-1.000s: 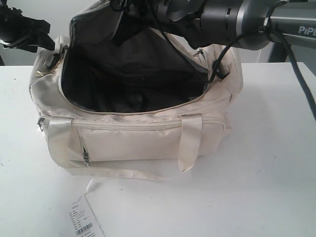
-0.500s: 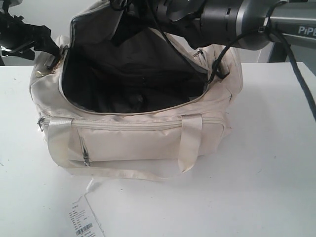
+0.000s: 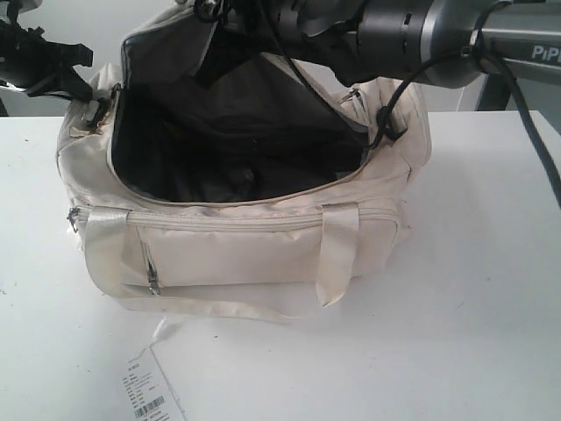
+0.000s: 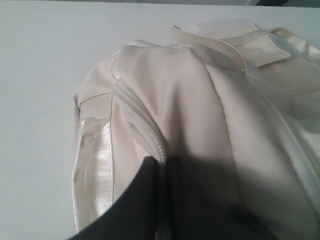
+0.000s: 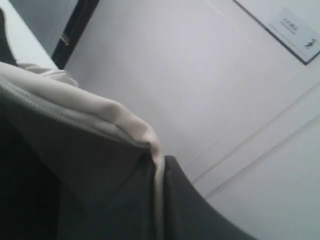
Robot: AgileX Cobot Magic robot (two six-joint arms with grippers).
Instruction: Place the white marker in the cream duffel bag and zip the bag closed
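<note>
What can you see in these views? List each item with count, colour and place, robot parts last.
cream duffel bag: one, cream with dark lining, unzipped, mid-table.
paper tag: one, white with barcode, on the table in front of the bag.
table: one, white, under both.
white marker: none visible.
left gripper: one, black, shut on the bag's zip edge.
right gripper: one, dark, shut on the bag's raised flap edge.

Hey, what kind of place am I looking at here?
Likely a robotics lab or test room: a white table, a grey robot arm over a duffel bag, and a plain wall with a small sign.
</note>
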